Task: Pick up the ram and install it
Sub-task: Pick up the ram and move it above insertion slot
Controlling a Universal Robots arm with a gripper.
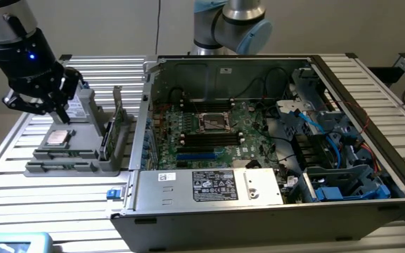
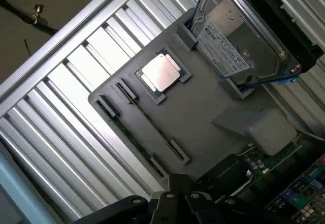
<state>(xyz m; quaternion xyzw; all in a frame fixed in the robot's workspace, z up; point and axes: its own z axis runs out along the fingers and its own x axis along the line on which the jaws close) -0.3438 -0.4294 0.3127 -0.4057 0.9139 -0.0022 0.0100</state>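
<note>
- The claw (image 1: 60,115) hangs over the grey holder tray (image 1: 69,164) with its fingers drawn together and nothing between them. In the wrist view its dark fingertips (image 2: 172,203) meet over the tray's edge.
- The ram (image 1: 110,133) stands on its long edge in a slot of the tray. It is in front of the claw, towards the exterior view's camera, apart from it and lower than the fingertips.
- The ram sits at the tray's near end in the exterior view, in front of the processor.
- A square silver processor (image 1: 56,138) (image 2: 161,72) lies flat in a recess of the tray, almost directly below the claw and near its fingertips.
- A hard drive (image 2: 238,36) stands in the tray behind the claw, farther from the ram than the processor is.
- The motherboard (image 1: 213,132) lies inside the case, well apart from the claw on the exterior view's right.
- Tray and case both rest on the slatted metal counter (image 1: 55,203) (image 2: 61,117) under the claw.
</note>
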